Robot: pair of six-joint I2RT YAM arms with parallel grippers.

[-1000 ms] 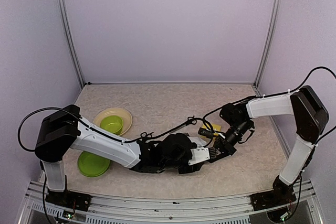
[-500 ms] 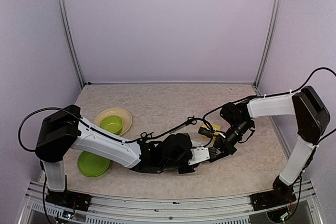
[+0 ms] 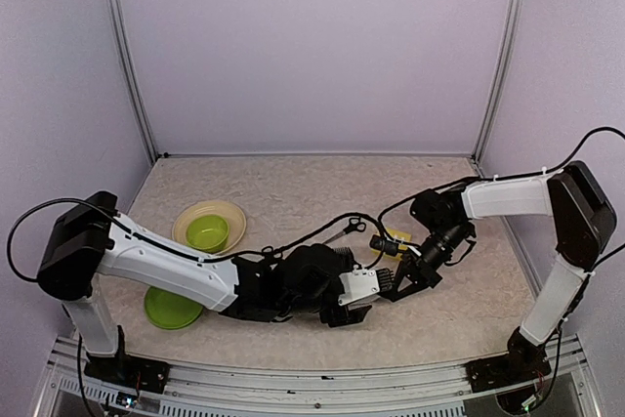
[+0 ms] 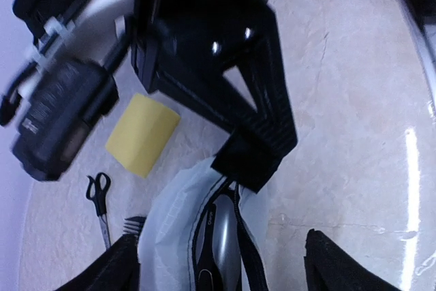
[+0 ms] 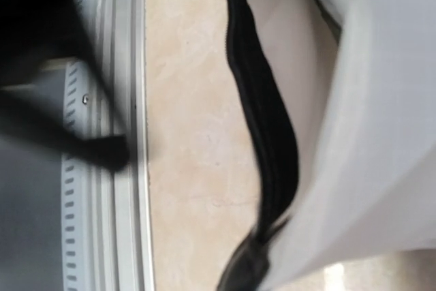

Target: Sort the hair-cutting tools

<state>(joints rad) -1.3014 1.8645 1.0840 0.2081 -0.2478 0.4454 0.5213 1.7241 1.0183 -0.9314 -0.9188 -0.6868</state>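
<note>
A: Entry one, the electric clipper (image 4: 223,233). Location?
B: Inside the white pouch (image 4: 170,216), silver body up, lying along the open mouth. The pouch sits mid-table, between the two arms.
A: Why does the mouth gape?
B: The right gripper (image 4: 251,161) is pinched closed on the far rim of the opening, apparently lifting it so tools can go in. Its own camera shows white fabric and the black zip (image 5: 266,134) pressed close, which fits that grip.
A: Entry two, the left gripper (image 4: 228,270).
B: Fingers spread wide, hovering over the pouch's near end, holding nothing. Judged: it is unloaded and free to fetch the next tool.
A: Entry three, loose stock.
B: One pair of scissors (image 4: 100,199) lies flat on the table (image 3: 293,183), just beside the pouch. A small toothed black piece (image 4: 134,223) sits by the blades, at the pouch edge. It is probably the comb guard, but too small to be sure. Second scissors: handles showing by the left arm. Pin: not seen.
A: Non-tools?
B: Yellow card (image 4: 143,134) near the right gripper. Green bowl (image 3: 207,231) and green plate (image 3: 168,308) are well apart from the pouch, by the left arm. Not for sorting.
A: Status?
B: Judged part done: clipper bagged, scissors likely next.
</note>
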